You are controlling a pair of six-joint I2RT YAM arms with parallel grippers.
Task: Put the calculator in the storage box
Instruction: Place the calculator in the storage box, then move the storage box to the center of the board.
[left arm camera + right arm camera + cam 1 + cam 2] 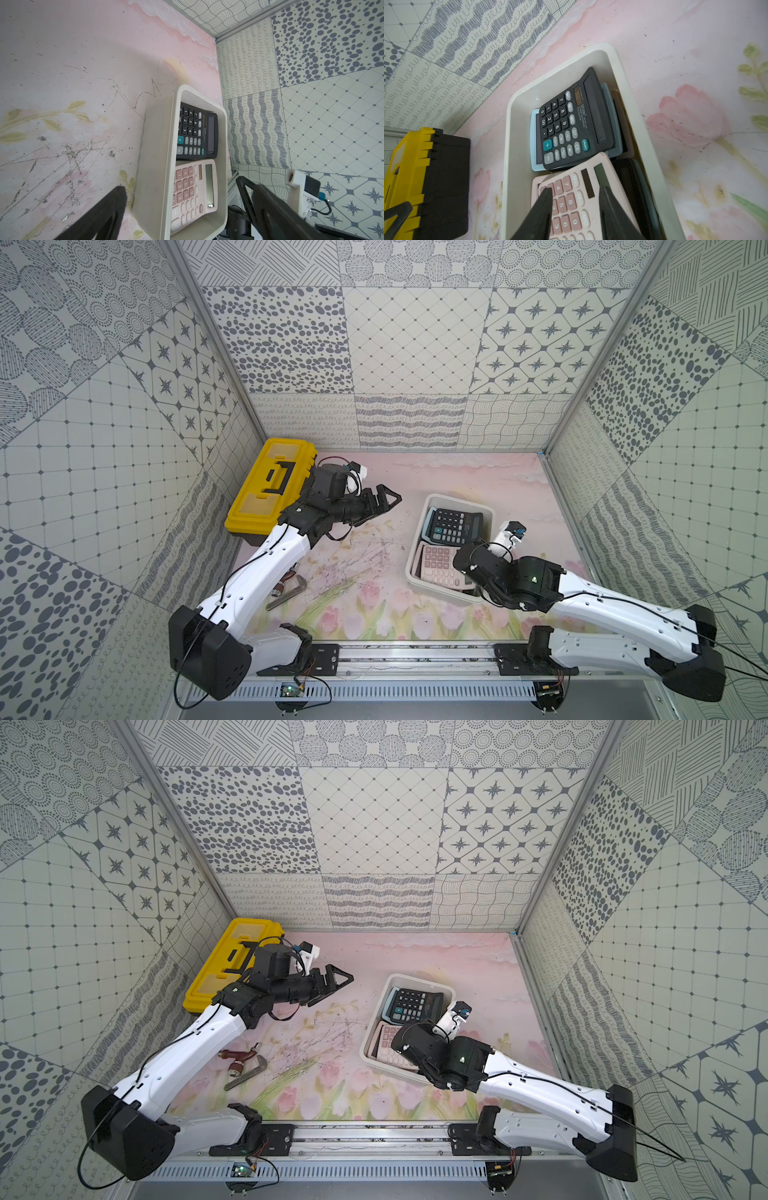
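Since the pink calculator [193, 193] lies flat at the 6 o'clock end of the storage box [517, 166], my right gripper [575, 193], jaws half parted on nothing, should rise straight up; my left gripper [382, 506] hangs wide open. I count one toolbox [266, 485] at 10 o'clock, one storage box, and at least three calculators, with the black calculator [566, 122] and blue calculator [534, 141].

On the black plastic desk calculator [572, 122]: brand "DEXIN", beside it "12 DIGIT ELECTRONIC CALCULATOR". Keys M+, M-, MRC, GT, CE, MU, %, ON/AC, a teal +, digits 0 to 9, 00. On the pale pink plastic calculator [571, 205]: keys 2 to 9, M+, M-, MRC. Finer print unreadable.
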